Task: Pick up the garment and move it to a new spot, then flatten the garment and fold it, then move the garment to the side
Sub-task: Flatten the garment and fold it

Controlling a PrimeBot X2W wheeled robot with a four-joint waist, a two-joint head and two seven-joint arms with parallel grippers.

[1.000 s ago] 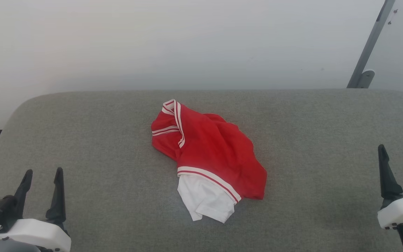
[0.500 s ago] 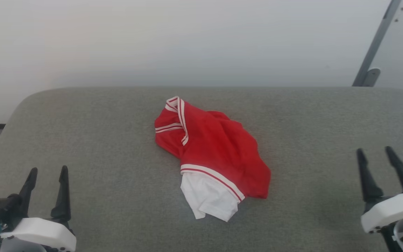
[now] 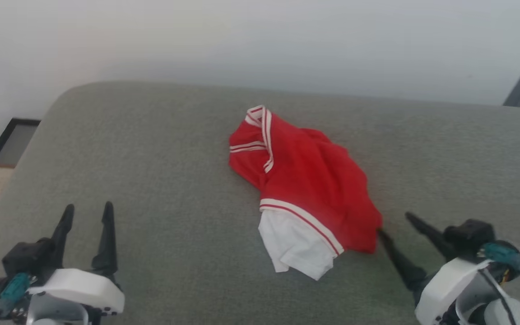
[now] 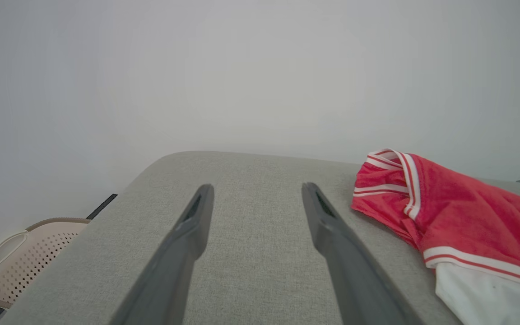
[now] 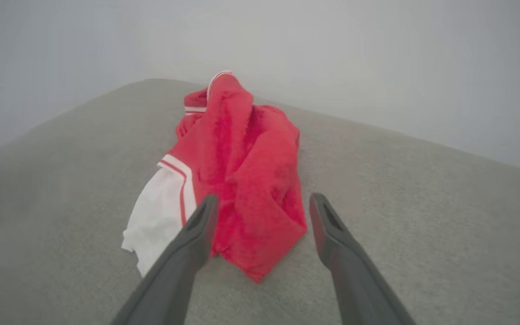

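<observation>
right tool [image 3: 394, 223] spread, tilted, at garment [image 3: 305, 180] edge | left tool [image 3: 88, 205] spread, apart

Before you, the garment [image 3: 314, 180] is bright red, with a white sleeve and white-and-red striped bands at collar and cuff. The worktop [image 3: 151, 158] is flecked grey fabric and the wall [image 3: 242, 36] pale grey. Your left end effector [image 3: 88, 206] and right end effector [image 3: 394, 224] show black fingers, white housings and teal plugs. The basket [image 4: 25, 262] is beige, dotted with holes.
</observation>
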